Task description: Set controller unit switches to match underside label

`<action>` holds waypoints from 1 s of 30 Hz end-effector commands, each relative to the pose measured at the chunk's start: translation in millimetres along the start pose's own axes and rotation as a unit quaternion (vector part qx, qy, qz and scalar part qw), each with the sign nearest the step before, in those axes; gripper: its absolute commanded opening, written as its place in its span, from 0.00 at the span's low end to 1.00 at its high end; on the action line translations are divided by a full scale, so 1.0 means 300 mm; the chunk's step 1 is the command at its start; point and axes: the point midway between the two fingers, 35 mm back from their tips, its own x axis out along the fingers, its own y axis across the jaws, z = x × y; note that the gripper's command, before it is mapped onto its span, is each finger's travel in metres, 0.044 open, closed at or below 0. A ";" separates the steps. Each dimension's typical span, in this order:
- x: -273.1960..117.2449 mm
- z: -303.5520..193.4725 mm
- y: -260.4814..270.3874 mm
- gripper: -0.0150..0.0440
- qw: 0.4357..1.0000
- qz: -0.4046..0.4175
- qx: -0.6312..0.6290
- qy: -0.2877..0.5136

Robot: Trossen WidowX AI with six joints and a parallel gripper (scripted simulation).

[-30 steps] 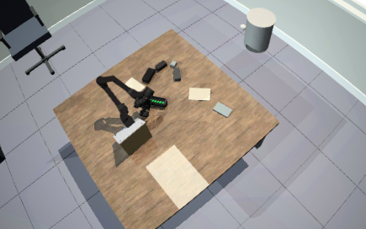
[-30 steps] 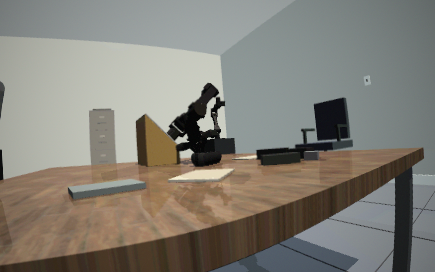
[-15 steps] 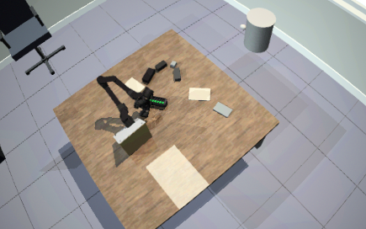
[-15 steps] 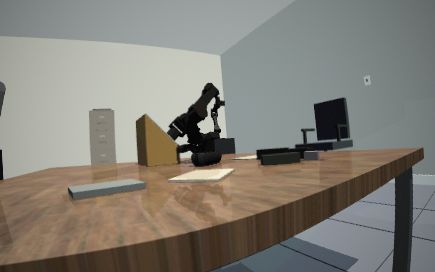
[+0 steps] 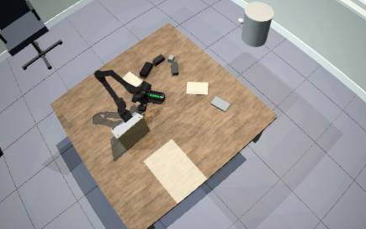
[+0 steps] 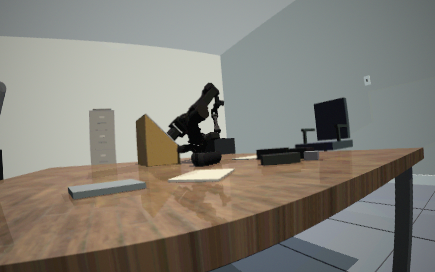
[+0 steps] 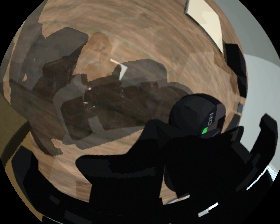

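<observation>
The dark grey controller unit (image 5: 158, 97) (image 6: 207, 159) (image 7: 197, 114) lies on the bench in front of the arm. A row of green switch ends faces up in the top view; single switch settings are too small to tell. The wrist view shows only its end, with white lettering and one green patch. My gripper (image 5: 145, 97) (image 7: 152, 123) is shut with nothing between its fingers. It is low at the arm-side end of the unit and hides part of it; whether it touches is unclear. The underside label is hidden.
A wedge-shaped box (image 5: 133, 132) (image 6: 156, 145) stands beside the arm base. Dark modules (image 5: 146, 69) (image 6: 280, 158) and a small grey block (image 5: 171, 58) lie beyond the unit. Cream sheets (image 5: 197, 88) (image 5: 175, 170) and a flat grey plate (image 5: 220, 103) (image 6: 107, 189) lie on the bench.
</observation>
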 end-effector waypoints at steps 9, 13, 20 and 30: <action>0.004 -0.004 -0.025 0.25 1.000 -0.002 -0.001 0.003; 0.005 -0.004 -0.029 0.25 1.000 -0.002 -0.001 0.003; 0.007 -0.003 -0.035 0.25 1.000 -0.002 -0.001 0.003; 0.015 0.003 -0.063 0.25 1.000 -0.002 -0.001 0.002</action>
